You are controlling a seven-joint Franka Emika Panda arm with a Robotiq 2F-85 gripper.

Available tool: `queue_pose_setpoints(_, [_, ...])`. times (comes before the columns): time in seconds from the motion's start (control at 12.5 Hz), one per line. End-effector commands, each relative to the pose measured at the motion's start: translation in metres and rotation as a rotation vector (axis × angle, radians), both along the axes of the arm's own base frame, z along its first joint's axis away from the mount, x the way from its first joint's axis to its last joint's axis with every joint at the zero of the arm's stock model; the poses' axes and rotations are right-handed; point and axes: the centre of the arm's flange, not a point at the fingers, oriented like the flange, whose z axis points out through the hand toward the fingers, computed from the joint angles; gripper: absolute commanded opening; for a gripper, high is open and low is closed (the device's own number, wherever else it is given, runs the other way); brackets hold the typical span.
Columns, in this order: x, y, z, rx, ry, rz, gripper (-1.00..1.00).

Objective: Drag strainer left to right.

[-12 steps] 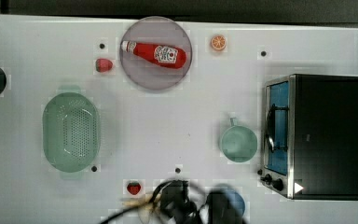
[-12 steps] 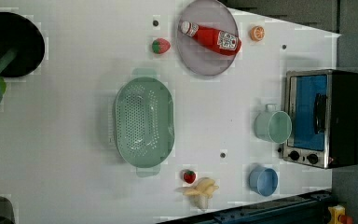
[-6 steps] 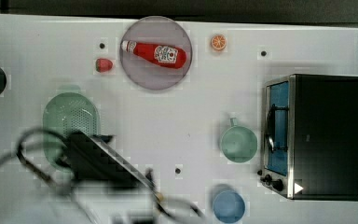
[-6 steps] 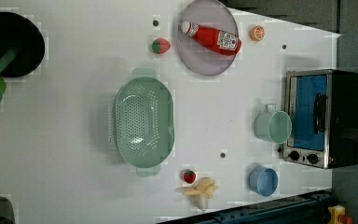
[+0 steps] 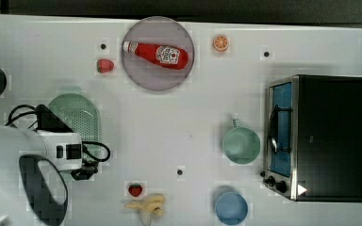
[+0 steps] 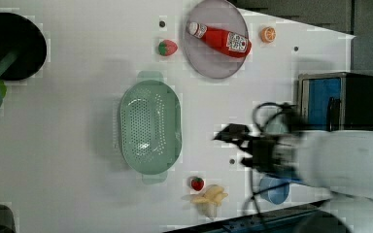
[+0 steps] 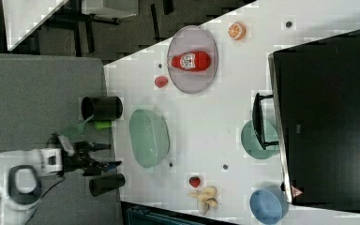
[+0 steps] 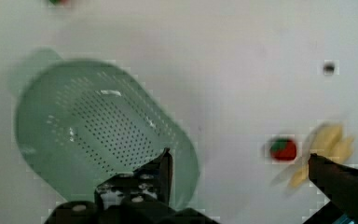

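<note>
The strainer (image 5: 78, 115) is a pale mint-green oblong basket with a dotted bottom, lying on the white table at the top view's left. My arm covers its lower end there. My gripper (image 5: 82, 165) hangs above that end. In the left view the strainer (image 6: 149, 127) lies whole and the gripper (image 6: 233, 143) stands apart to its right. In the right view the gripper (image 7: 105, 155) sits left of the strainer (image 7: 149, 137). The wrist view has the strainer (image 8: 98, 135) under one finger (image 8: 164, 170). The gripper (image 8: 242, 168) is open, with nothing between its fingers.
A grey plate (image 5: 141, 75) carries a red ketchup bottle (image 5: 156, 52). Around it lie a strawberry (image 5: 104, 66) and an orange slice (image 5: 221, 43). A green mug (image 5: 241, 145), a blue cup (image 5: 231, 207) and a toaster oven (image 5: 318, 137) stand right. A second strawberry (image 5: 135, 189) and a banana (image 5: 146, 205) lie in front.
My arm swept in from the top view's lower edge and moved left over the strainer's lower end. In the left view it entered from the right. The strainer has stayed put.
</note>
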Motion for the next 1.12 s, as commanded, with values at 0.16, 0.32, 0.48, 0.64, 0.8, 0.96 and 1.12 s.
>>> queue_pose_setpoints(0.16, [0.027,0.02,-0.021,0.071,-0.076,-0.397,1.0])
queue_pose_setpoints(0.32, [0.037,0.025,-0.064,0.09,-0.031,-0.536,1.0])
queue_pose_setpoints(0.48, [0.042,0.03,-0.105,0.095,0.01,-0.65,1.0])
queue_pose_setpoints(0.64, [0.044,0.036,-0.142,0.097,0.02,-0.715,1.0])
queue_pose_setpoints(0.8, [0.044,0.039,-0.174,0.1,0.018,-0.733,1.0])
queue_pose_setpoints(0.96, [0.045,0.039,-0.199,0.108,0.02,-0.751,1.0])
queue_pose_setpoints(1.12, [0.048,0.031,-0.219,0.103,0.03,-0.771,1.0])
